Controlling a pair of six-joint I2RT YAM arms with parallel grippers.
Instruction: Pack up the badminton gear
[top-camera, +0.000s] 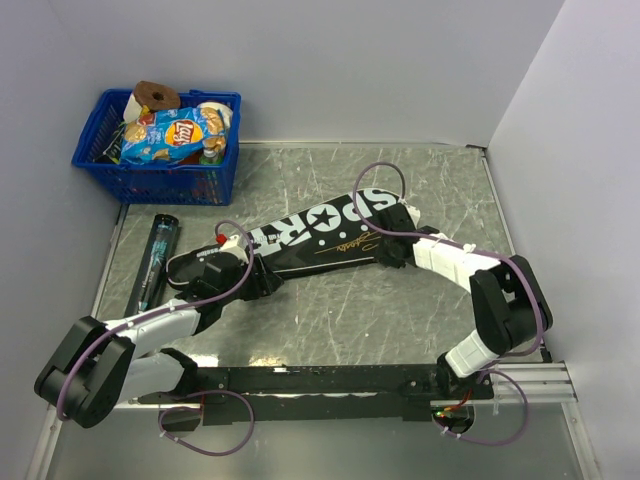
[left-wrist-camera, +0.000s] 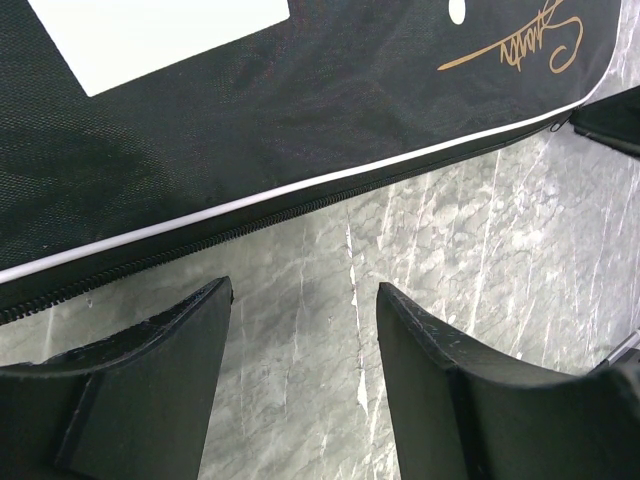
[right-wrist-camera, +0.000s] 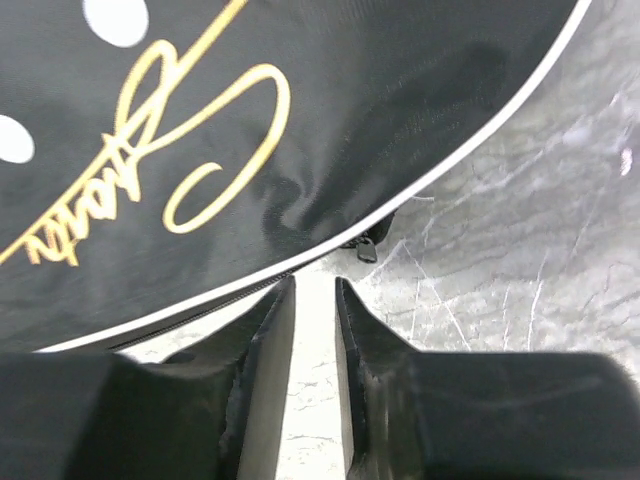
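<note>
A black racket-shaped bag lettered SPORT lies slanted across the middle of the table, and a long dark tube lies to its left. My left gripper is at the bag's near edge close to its narrow end. In the left wrist view it is open over bare table, just short of the bag's zipper line. My right gripper is at the bag's wide end. Its fingers stand a narrow gap apart with nothing between them. The zipper pull sits just beyond the right fingertip.
A blue plastic basket with a crisp packet and other items stands at the back left corner. Walls close in on the grey marbled table at the left, back and right. A black rail runs along the near edge.
</note>
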